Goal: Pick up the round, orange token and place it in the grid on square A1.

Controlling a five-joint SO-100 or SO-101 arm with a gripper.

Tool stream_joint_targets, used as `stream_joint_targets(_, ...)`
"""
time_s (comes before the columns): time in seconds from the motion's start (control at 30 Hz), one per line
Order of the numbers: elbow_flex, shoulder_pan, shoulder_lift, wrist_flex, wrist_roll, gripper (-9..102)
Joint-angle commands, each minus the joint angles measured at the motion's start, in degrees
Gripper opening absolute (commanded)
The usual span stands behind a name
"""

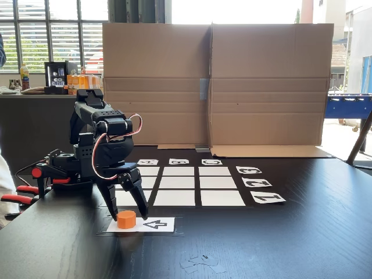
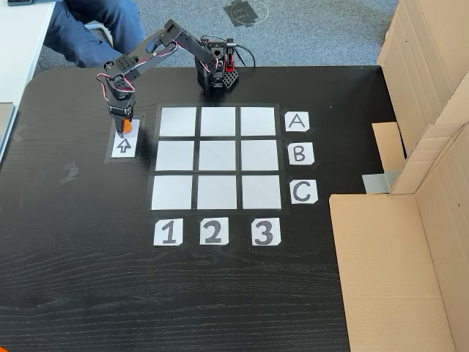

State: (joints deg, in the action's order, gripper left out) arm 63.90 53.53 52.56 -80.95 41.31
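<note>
Both fixed views show the token (image 1: 127, 219) upright, flat top up, between the open gripper (image 1: 129, 216) fingers, ungrasped.

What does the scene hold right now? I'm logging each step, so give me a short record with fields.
token: orange cylinder sitting on the white arrow card
tool: over the token, fingers open and straddling it
grid: nine white cells, all bare
square A1: corner cell nearest the arrow card in a fixed view, no token on it
tags: A, B, C along one side; 1, 2, 3 along another
task state: token not yet lifted
</note>
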Motion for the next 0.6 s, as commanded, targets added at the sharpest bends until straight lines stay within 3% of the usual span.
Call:
stream_joint_targets(0.0,-2.20,-0.35,0.35,0.35,0.44,27)
stream_joint_targets(0.57,-2.29,-0.26,0.09,0.35,0.88,15)
